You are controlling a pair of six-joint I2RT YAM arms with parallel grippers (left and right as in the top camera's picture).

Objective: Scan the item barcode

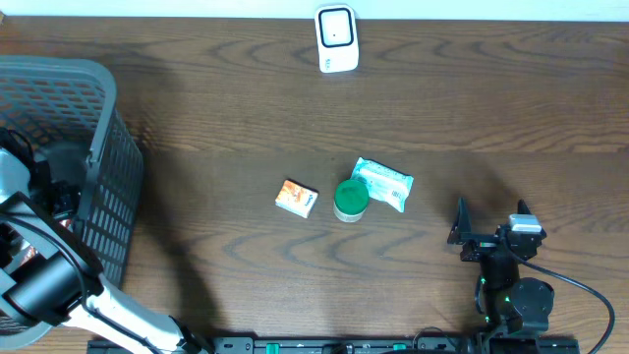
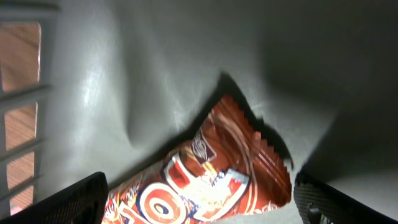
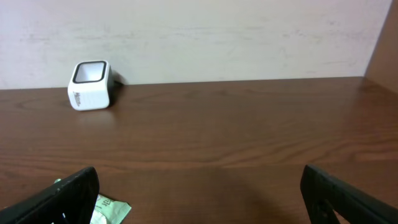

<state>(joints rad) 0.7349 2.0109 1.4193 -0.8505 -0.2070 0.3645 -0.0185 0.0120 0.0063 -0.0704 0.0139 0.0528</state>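
A red-orange snack wrapper [image 2: 211, 180] lies on the grey floor of the basket [image 2: 124, 74]. My left gripper [image 2: 199, 208] hangs open right over it, one finger on each side, gripping nothing. From overhead the left arm [image 1: 39, 280] reaches into the basket [image 1: 98, 147] and hides its gripper. The white barcode scanner [image 1: 335, 38] stands at the table's far edge and is also in the right wrist view, scanner [image 3: 90, 85]. My right gripper [image 1: 489, 220] is open and empty near the front right.
At mid-table lie a small orange box [image 1: 296, 198], a green-lidded jar [image 1: 351, 200] and a green-white packet [image 1: 383, 183]. A corner of the packet [image 3: 111, 210] shows by the right gripper's left finger [image 3: 65, 199]. The basket's slatted wall [image 2: 22, 118] is close on the left.
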